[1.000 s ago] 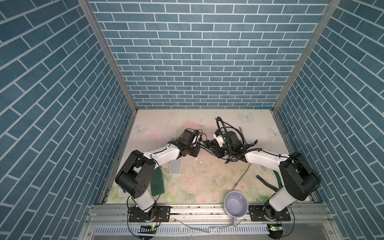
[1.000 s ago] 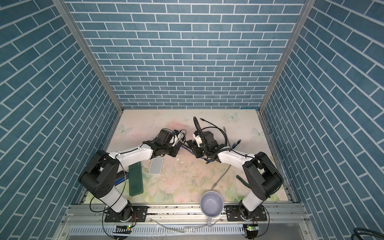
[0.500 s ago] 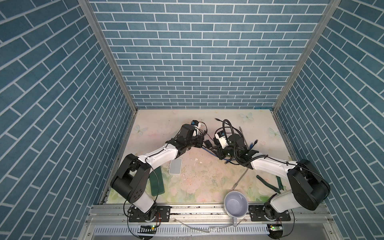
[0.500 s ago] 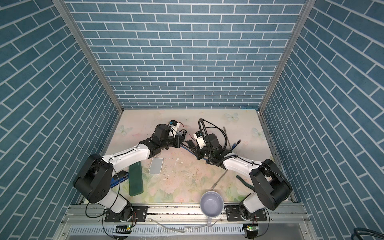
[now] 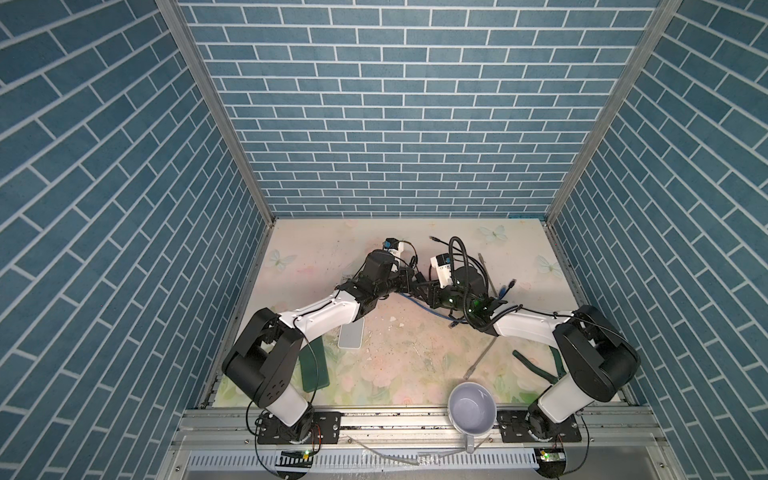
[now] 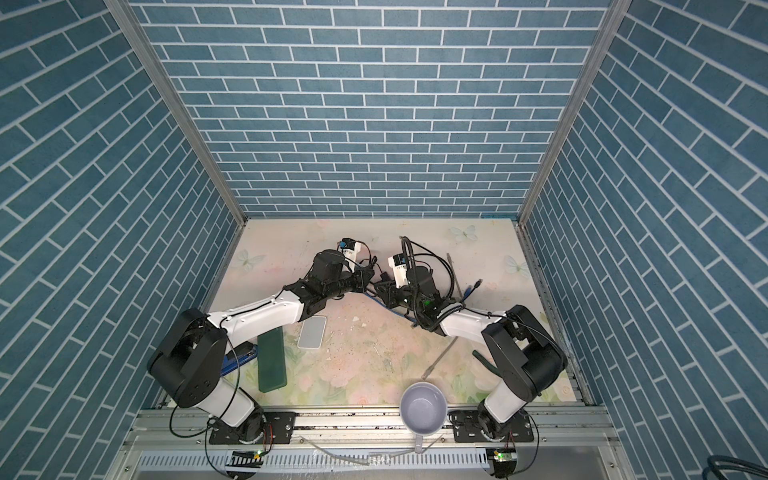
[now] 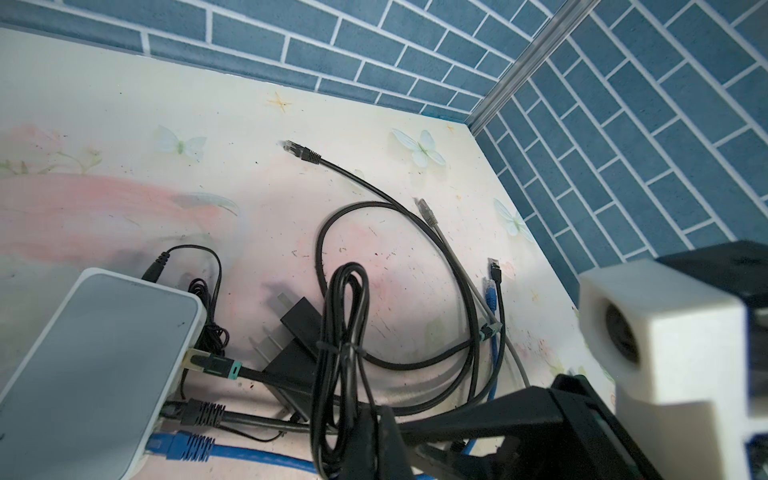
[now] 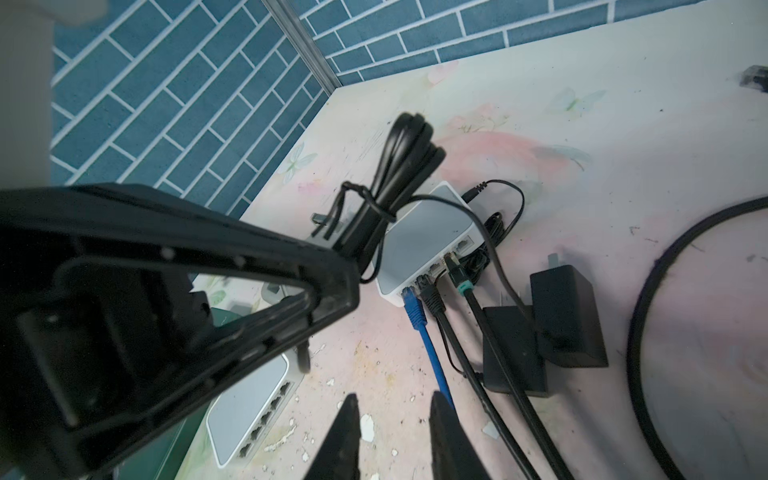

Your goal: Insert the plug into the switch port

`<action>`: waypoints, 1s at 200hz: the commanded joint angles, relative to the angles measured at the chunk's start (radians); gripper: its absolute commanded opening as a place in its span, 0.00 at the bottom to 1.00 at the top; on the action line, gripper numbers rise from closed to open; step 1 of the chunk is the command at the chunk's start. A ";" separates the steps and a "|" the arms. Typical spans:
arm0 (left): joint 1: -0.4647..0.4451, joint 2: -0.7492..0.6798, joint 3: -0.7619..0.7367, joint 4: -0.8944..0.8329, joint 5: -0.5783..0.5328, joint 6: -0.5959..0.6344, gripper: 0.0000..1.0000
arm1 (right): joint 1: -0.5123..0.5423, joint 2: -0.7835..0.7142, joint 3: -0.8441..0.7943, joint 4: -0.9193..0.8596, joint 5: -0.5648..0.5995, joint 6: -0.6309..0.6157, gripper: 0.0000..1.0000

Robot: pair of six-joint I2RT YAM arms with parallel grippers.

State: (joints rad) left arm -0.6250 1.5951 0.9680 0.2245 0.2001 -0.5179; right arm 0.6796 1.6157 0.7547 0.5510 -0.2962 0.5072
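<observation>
A: Where is the switch (image 8: 415,245) found?
B: Flat on the surface (image 8: 602,145), with three plugs (image 8: 430,297) seated in its ports.
A: And the jaws?
B: The left jaws are pinched on a bundled black cord (image 8: 405,158); the right jaws are held apart.

Three plugs (image 8: 430,297) are sitting side by side in the switch (image 8: 428,245), an adapter (image 8: 565,316) lying beside their cables (image 8: 432,359). Nearer the front, a second switch (image 5: 351,336) is lying right of a case (image 5: 315,365), a mug (image 5: 472,407) standing at the front edge.
</observation>
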 commanded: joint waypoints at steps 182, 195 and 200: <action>-0.002 0.027 0.025 0.056 0.006 0.013 0.00 | 0.021 0.079 0.090 0.185 -0.082 0.074 0.17; -0.003 0.028 0.020 0.058 0.004 0.013 0.00 | 0.021 0.085 0.096 0.189 -0.085 0.074 0.10; -0.004 0.027 0.020 0.059 0.002 0.012 0.00 | 0.021 0.088 0.098 0.191 -0.087 0.075 0.08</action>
State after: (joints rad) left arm -0.6258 1.6047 0.9760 0.2611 0.2016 -0.5179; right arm 0.6960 1.6855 0.8028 0.6903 -0.3740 0.5583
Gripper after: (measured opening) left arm 0.058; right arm 0.130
